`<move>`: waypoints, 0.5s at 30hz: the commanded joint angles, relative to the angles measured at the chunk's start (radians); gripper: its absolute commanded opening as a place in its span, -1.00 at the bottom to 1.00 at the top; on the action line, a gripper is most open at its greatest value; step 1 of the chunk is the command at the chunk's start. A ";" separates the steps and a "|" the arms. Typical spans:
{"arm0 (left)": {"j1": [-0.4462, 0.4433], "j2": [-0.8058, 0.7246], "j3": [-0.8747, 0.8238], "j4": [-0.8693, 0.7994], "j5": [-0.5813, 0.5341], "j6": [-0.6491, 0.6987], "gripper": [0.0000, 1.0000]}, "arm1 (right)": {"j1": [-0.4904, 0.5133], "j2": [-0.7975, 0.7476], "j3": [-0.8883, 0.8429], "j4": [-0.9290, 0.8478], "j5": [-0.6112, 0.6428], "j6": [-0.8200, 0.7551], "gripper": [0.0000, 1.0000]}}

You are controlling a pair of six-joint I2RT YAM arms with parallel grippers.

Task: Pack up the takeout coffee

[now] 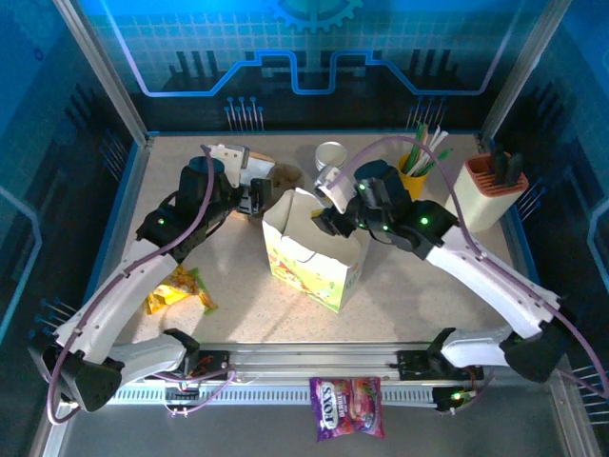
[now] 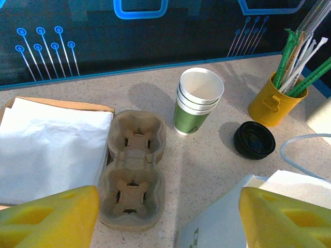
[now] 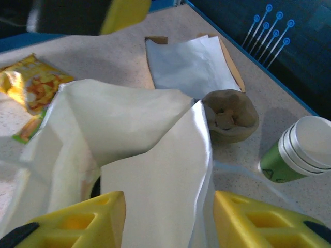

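A speckled beige worktop [image 1: 238, 276] lies inside a blue-lit enclosure. The right gripper [image 3: 168, 206] hangs partly open over the mouth of the flower-printed paper bag [image 1: 314, 257] and clamps nothing. The bag's white wall runs between its yellow fingers, and I cannot tell whether they touch it. A dark shape low in the bag, by the left finger, is too hidden to identify. That arm reaches in from the right, elbow bent and wrist tipped down. The left gripper [image 2: 169, 199] stands wide and empty above a pulp cup carrier [image 2: 132, 175]. Beyond it stands a lidless stack of paper cups [image 2: 197, 101], with a black lid [image 2: 254, 139] lying just to their right.
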 commanded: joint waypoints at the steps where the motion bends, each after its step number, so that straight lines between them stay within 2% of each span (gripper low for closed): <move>1: 0.009 -0.020 -0.007 0.018 0.014 -0.013 0.44 | 0.011 0.066 0.067 0.011 0.043 0.022 0.04; 7: 0.013 -0.031 -0.015 0.010 0.009 -0.009 0.44 | 0.000 0.179 0.162 -0.021 0.028 0.038 0.09; 9: 0.017 -0.035 -0.016 0.008 0.011 -0.009 0.44 | -0.004 0.203 0.180 -0.028 0.012 0.038 0.03; 15: 0.024 -0.037 -0.016 0.006 0.016 -0.005 0.45 | -0.012 0.235 0.218 -0.048 -0.082 0.040 -0.45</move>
